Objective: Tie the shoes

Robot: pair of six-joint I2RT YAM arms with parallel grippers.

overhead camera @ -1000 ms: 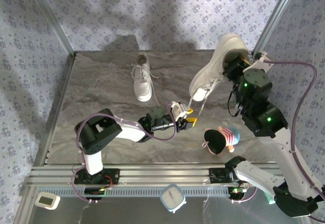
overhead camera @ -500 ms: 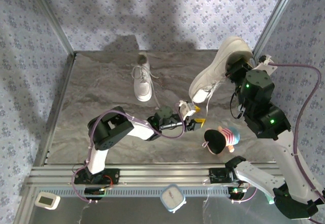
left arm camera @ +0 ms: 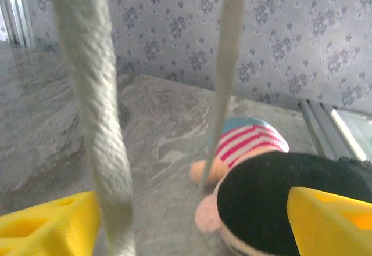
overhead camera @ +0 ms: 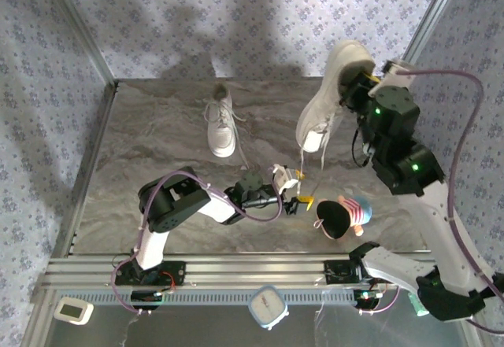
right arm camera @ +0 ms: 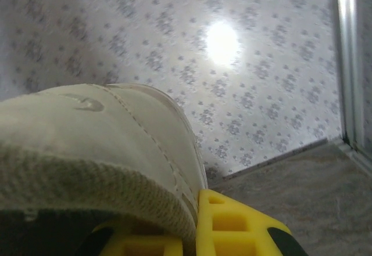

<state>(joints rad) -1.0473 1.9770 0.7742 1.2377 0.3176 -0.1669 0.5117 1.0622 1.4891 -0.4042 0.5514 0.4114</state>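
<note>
One white shoe (overhead camera: 221, 127) lies flat at the back middle of the table. The other shoe (overhead camera: 327, 95) hangs toe-down above the table's right side, my right gripper (overhead camera: 352, 87) shut on its heel collar. In the right wrist view the yellow fingers (right arm camera: 244, 227) pinch the collar's edge (right arm camera: 87, 145). Its two laces (overhead camera: 303, 158) dangle down to my left gripper (overhead camera: 298, 192). In the left wrist view a thick lace (left arm camera: 99, 122) and a thin one (left arm camera: 226, 82) hang loose between the spread yellow fingers (left arm camera: 331, 221). That left gripper (left arm camera: 192, 215) is open.
A black-and-pink plush toy (overhead camera: 342, 215) in a striped top lies just right of the left gripper, close behind the laces (left arm camera: 273, 186). Patterned walls and metal posts (overhead camera: 83, 32) enclose the grey table (overhead camera: 157, 166). A rail runs along the near edge (overhead camera: 236, 272).
My left gripper has opened, and the laces now hang free between its fingers. The right arm has raised the shoe and swung it more upright.
</note>
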